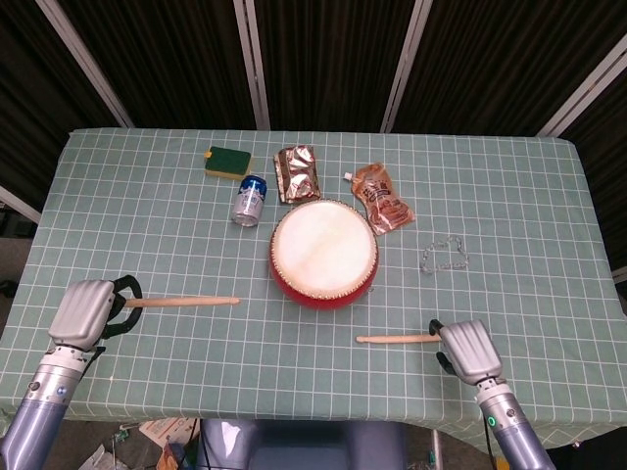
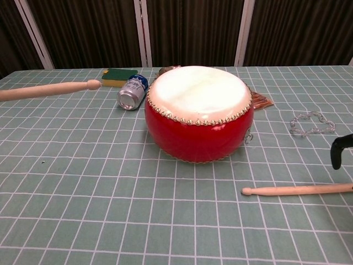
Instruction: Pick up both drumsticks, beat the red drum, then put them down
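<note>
Red-shelled drum with a pale skin is seen upright near the middle of the green checked tablecloth. One wooden drumstick is gripped at its butt by the left hand, fingers wrapped round it; the stick lies at about 8 o'clock from the drum, tip toward the drum and well apart from it. In the chest view it appears raised off the cloth. The second drumstick lies flat on the cloth at about 5 o'clock from the drum. The right hand is placed over its butt end; whether the fingers have closed on it cannot be told from either view. At 11 o'clock from the drum a blue can lies on its side, with a green sponge beyond. Two brown foil pouches sit at 12 to 1 o'clock. A clear chain is noted at 3 o'clock
</note>
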Robot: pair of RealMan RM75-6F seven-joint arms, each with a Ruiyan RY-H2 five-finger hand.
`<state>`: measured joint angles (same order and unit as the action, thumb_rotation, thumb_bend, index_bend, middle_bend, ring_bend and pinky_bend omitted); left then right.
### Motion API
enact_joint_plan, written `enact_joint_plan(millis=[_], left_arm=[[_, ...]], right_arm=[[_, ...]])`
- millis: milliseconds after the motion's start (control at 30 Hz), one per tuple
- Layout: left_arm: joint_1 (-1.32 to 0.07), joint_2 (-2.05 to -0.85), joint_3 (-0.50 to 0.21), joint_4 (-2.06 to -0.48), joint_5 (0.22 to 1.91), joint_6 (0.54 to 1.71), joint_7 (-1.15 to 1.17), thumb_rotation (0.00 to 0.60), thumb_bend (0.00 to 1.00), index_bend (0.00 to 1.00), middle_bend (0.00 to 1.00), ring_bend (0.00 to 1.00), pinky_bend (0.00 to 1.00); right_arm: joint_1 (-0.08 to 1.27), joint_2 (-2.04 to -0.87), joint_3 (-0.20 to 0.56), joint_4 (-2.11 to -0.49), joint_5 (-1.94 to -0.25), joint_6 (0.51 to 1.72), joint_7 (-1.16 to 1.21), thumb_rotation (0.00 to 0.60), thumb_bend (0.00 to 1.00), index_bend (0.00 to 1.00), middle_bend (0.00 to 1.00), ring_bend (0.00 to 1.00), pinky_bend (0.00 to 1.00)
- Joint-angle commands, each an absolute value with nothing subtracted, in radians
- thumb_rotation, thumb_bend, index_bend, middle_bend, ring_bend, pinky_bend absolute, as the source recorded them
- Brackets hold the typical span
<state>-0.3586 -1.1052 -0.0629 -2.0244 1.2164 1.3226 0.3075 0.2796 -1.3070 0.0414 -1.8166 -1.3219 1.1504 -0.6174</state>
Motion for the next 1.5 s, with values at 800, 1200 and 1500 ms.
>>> enact_joint_plan(millis=[800, 1200, 1500], left_arm=[[-0.354, -1.112, -0.073, -2.016, 1.207, 1.298, 0.314, 0.600, 0.56, 0.79, 1.00, 1.00, 1.00], [-0.352, -1.112, -0.076, -2.017, 1.206, 1.294, 0.318, 0.600, 0.56, 0.79, 1.00, 1.00, 1.00], [-0.351, -1.114, -0.075, -2.017, 1.204, 1.288, 0.327, 0.600, 0.56, 0.79, 1.00, 1.00, 1.00]], right_arm=[[0.339, -1.486, 0.070, -1.640, -1.159, 1.143, -0.690, 0.600, 0.35, 0.49, 1.00, 1.00, 1.00], [0.357, -1.513, 0.075, -1.589, -1.098, 1.135, -0.693, 0.600, 0.35, 0.49, 1.00, 1.00, 1.00], [0.362, -1.513, 0.070, -1.547, -1.061, 1.132, -0.690, 0.600, 0.35, 0.49, 1.00, 1.00, 1.00]])
